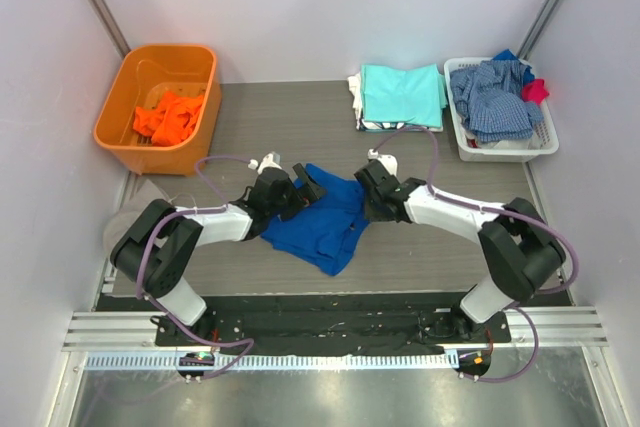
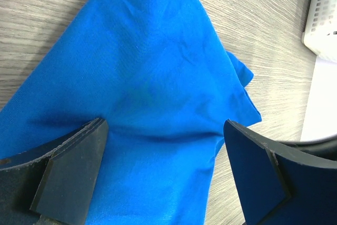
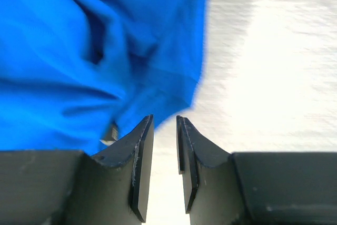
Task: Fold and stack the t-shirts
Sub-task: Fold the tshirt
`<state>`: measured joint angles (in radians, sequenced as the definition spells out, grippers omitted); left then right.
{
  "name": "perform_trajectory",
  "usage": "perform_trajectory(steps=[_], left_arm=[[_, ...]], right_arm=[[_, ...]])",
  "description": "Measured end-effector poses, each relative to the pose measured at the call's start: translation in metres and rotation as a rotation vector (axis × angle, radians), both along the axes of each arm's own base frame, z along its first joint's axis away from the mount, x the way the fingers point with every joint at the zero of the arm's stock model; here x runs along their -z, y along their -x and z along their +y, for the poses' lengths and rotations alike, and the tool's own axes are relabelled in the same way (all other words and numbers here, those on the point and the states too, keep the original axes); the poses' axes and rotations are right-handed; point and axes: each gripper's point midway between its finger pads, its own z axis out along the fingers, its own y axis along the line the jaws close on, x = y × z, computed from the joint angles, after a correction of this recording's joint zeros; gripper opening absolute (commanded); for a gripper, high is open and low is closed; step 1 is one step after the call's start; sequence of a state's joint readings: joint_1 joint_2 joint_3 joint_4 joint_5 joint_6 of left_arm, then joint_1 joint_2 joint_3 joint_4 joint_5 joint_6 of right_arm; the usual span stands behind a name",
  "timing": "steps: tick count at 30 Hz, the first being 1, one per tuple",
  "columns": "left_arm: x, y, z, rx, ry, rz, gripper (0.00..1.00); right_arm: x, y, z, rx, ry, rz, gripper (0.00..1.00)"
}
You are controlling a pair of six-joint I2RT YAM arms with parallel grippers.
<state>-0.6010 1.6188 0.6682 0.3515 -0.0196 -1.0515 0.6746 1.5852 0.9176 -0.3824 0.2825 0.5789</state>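
Surface: grey wood-grain desk (image 1: 300, 117) between pale walls (image 1: 300, 7), viewed from above.
Task piece: royal blue t-shirt (image 1: 325, 222), rumpled and unfolded at the centre of the desk, one pointed corner trailing toward 6 o'clock.
Left: left tool (image 1: 303, 185) at the shirt's 10 o'clock edge, spread to full width just above the blue cloth, gripping nothing.
Right: right tool (image 1: 368, 192) at the shirt's 2 o'clock edge, narrowed to a slim gap. Bare desk visible through that gap in the wrist view, cloth just beside one finger, nothing pinched as far as visible.
Stack: folded aqua t-shirt (image 1: 402, 94) at 1 o'clock on top of a white t-shirt (image 1: 354, 87), well apart from the blue one.
Elsewhere: orange t-shirt (image 1: 168, 117) inside the orange tub (image 1: 125, 97) at 10 o'clock; checked garment (image 1: 495, 97) in the white basket (image 1: 540, 144) at 2 o'clock.
Step, as judged: spreading the blue shirt flat ahead of the first fold.
Doing it well: reopen the right tool and shift toward 9 o'clock to straddle the hem rather than bare desk. Lower the left tool onto a single layer at the edge, not a bunched ridge. Close both, lift low, then draw apart evenly toward 9 and 3 o'clock to pull the wrinkles out.
Risk: uneven pull likely to drag the shirt sideways or leave a sleeve tucked under.
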Motion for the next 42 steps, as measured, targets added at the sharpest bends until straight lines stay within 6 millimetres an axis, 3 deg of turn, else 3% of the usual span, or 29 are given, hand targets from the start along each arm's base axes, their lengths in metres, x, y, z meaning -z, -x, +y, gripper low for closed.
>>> perform_trajectory(steps=[7,14,20,25,33,38,42], left_arm=[[0.000,0.000,0.000,-0.004,0.004,0.003,1.00],[0.000,0.000,0.000,-0.005,0.005,0.004,1.00],[0.000,0.000,-0.001,-0.006,0.008,0.004,1.00],[0.000,0.000,-0.001,-0.006,0.008,0.004,1.00],[0.000,-0.001,0.000,-0.007,0.008,0.004,1.00],[0.000,0.000,0.000,-0.007,0.008,0.005,1.00],[0.000,0.000,0.000,-0.007,0.008,0.005,1.00]], right_arm=[[-0.041,0.006,-0.006,0.000,-0.050,-0.068,0.34],[-0.084,0.012,0.027,-0.107,-0.273,-0.150,0.38],[-0.063,0.035,0.057,-0.217,-0.382,-0.112,0.39],[-0.047,0.046,0.093,-0.311,-0.429,-0.072,0.40],[-0.062,0.049,0.145,-0.414,-0.477,-0.096,0.40],[-0.055,0.061,0.149,-0.439,-0.473,-0.080,0.40],[-0.026,0.081,0.134,-0.434,-0.430,-0.017,0.40]])
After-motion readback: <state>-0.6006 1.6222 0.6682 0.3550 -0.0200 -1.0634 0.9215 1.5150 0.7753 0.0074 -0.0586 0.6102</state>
